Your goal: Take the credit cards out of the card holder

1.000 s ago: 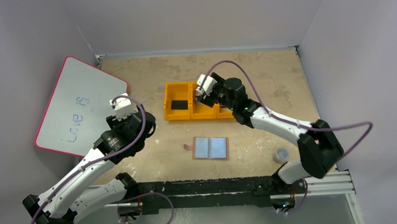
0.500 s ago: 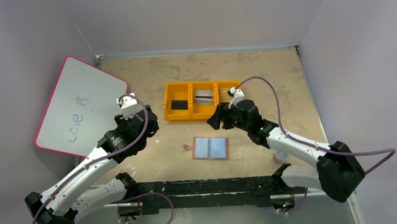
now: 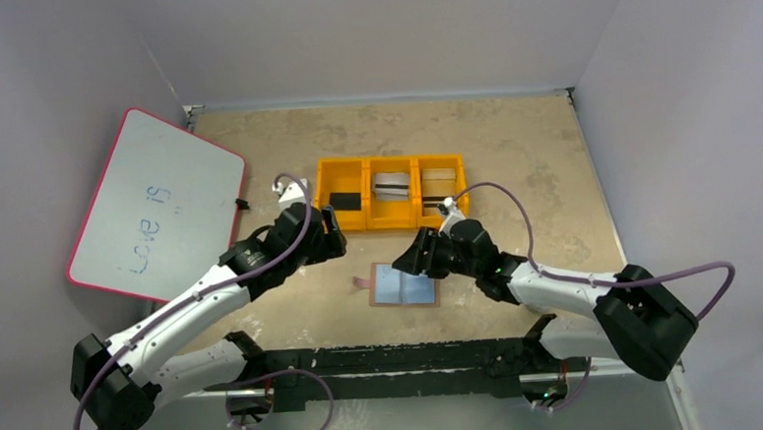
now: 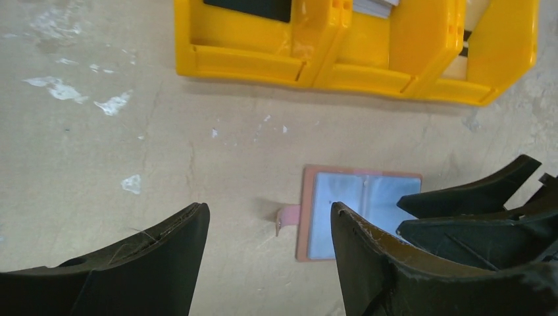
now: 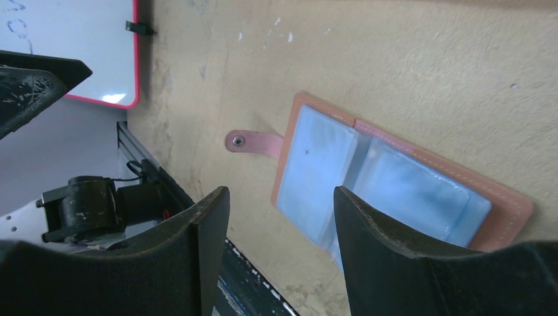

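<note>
The card holder (image 3: 402, 285) lies open and flat on the table, tan-brown with a snap tab (image 4: 287, 216) sticking out to its left. Its two inner faces (image 5: 388, 181) are pale blue-grey; I cannot tell credit cards from panels there. My left gripper (image 3: 332, 239) hovers open, up and left of the holder, with bare table and the tab between its fingers (image 4: 171, 253). Open too, my right gripper (image 3: 407, 263) hangs low over the holder's far edge, one finger (image 5: 368, 237) above a blue face. Neither gripper holds anything.
An orange three-compartment tray (image 3: 321, 193) stands just beyond the holder, with a black flat item, a pale stack and a tan stack in it. A pink-rimmed whiteboard (image 3: 150, 202) leans at the left wall. The table's near rail (image 3: 444, 355) runs close below the holder.
The right gripper has left the orange tray and come down to the card holder. The left gripper has swung right toward it. Both pairs of jaws have narrowed a little.
</note>
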`<action>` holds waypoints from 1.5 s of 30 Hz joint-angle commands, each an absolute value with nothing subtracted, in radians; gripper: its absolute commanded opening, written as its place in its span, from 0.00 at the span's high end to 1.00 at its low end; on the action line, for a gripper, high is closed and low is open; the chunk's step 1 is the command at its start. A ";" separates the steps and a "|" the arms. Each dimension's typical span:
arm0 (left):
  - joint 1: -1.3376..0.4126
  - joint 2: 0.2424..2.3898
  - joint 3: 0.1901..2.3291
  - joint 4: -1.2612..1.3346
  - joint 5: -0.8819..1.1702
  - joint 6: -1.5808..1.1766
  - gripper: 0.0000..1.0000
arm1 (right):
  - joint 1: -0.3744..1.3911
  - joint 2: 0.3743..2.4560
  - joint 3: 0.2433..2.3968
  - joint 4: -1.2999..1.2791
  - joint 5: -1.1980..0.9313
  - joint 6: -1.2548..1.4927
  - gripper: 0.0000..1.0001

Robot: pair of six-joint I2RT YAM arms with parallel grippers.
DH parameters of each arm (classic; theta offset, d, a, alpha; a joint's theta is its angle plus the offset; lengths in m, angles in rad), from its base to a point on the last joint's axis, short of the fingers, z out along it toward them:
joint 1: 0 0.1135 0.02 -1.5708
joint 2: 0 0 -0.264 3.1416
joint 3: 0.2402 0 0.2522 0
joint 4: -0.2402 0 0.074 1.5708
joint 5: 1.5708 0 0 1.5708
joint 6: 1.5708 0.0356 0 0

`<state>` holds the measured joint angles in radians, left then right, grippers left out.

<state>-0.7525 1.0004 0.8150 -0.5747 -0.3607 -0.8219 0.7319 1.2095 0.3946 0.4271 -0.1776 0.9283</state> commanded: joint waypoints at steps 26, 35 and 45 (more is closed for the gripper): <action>-0.827 1.109 0.770 -0.428 -0.249 -0.844 0.39 | 0.985 1.617 0.728 0.037 0.267 1.029 0.45; -0.827 1.016 0.752 -0.506 -0.426 -0.933 0.40 | 1.064 1.755 0.852 -0.114 0.400 1.055 0.56; -0.827 1.012 0.718 -0.466 -0.345 -0.914 0.40 | 1.062 1.692 0.794 0.011 0.316 1.037 1.00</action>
